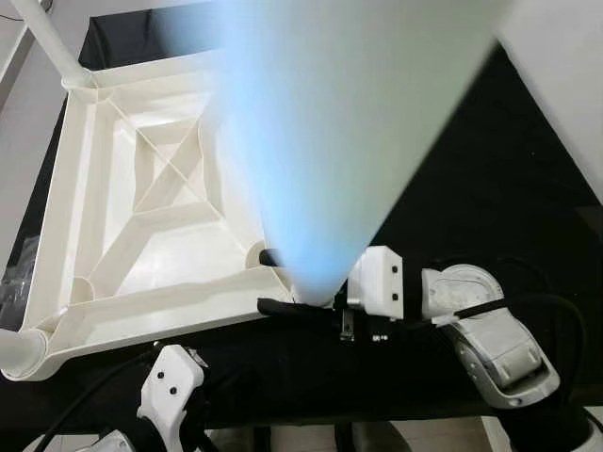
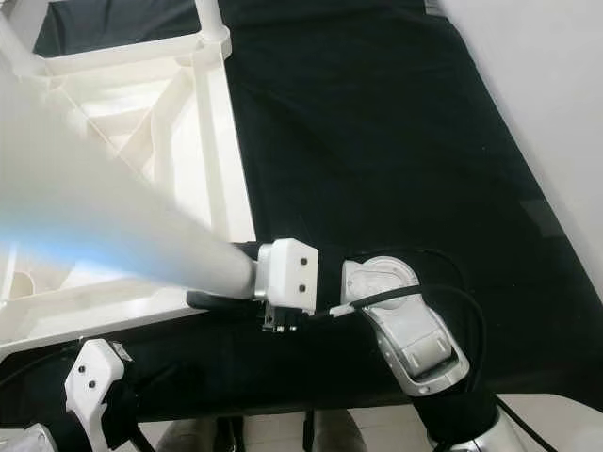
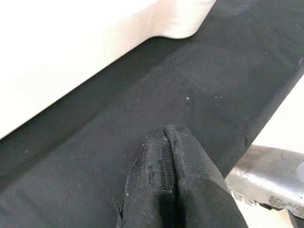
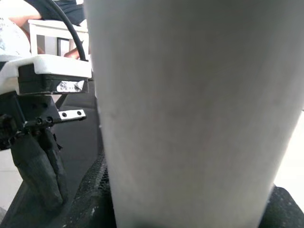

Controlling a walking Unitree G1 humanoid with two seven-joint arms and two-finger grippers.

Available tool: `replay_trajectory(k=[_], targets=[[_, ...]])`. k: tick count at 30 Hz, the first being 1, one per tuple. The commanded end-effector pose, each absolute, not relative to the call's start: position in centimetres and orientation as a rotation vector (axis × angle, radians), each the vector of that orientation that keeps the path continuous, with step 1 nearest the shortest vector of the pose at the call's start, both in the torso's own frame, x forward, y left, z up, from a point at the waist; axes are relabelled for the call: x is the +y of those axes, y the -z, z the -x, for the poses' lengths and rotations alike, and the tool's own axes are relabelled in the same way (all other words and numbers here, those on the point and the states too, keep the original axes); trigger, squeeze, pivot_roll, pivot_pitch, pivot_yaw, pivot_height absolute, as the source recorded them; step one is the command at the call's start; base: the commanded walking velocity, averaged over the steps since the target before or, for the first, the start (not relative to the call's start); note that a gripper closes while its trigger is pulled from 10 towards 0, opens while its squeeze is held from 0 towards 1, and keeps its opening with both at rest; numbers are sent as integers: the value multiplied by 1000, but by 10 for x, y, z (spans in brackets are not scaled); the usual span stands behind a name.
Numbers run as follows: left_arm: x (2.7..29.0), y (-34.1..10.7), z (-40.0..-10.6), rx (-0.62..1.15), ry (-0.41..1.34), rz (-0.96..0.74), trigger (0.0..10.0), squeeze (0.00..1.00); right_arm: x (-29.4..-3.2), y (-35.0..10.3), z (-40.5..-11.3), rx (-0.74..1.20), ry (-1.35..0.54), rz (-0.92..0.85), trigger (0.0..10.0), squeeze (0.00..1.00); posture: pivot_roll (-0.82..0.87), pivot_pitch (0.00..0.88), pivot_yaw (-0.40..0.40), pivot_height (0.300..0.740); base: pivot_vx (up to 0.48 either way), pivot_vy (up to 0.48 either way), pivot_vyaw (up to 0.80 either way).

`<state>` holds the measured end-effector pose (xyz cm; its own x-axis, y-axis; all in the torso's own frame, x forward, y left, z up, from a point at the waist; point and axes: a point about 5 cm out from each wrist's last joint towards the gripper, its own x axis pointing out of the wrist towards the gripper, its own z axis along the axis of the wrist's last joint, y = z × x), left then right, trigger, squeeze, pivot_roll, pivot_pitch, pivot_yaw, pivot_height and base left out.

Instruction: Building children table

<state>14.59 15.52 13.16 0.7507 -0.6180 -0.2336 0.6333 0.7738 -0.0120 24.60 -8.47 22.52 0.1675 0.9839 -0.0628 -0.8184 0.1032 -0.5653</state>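
Note:
A white plastic table top (image 1: 160, 309) lies upside down on a black cloth (image 1: 490, 188). White legs stand in its far left corner (image 1: 49, 40), near left corner (image 1: 19, 350) and far right corner (image 2: 211, 21). My right gripper (image 1: 283, 282) is shut on another white table leg (image 1: 330, 141), which stands at the near right corner and rises, blurred, toward the camera. In the right wrist view this leg (image 4: 190, 118) sits between the fingers. My left gripper (image 3: 168, 142) is shut on nothing and hovers low over the cloth, just in front of the table top's near edge (image 3: 71, 61).
The black cloth covers a raised surface whose front edge (image 1: 377, 414) runs just before my arms, with pale floor (image 1: 433, 438) below it. A light wall or floor (image 1: 565, 75) borders the cloth on the right. Cables (image 1: 546, 301) loop around my right wrist.

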Motion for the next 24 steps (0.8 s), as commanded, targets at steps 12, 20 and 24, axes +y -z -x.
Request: replay_trajectory(k=[12, 20, 24], targets=[[156, -123, -143, 264, 680, -57, 10000, 0, -94, -258, -268, -398, -1384, 402, 10000, 0, 92, 299, 19, 740, 0, 0, 0], [155, -124, -141, 263, 681, -54, 10000, 0, -94, -256, -266, -341, -1531, 279, 10000, 0, 96, 306, 17, 740, 0, 0, 0], [155, -124, -140, 262, 680, -53, 10000, 0, -98, -241, -275, -270, -1533, 242, 10000, 0, 101, 310, 18, 740, 0, 0, 0]])
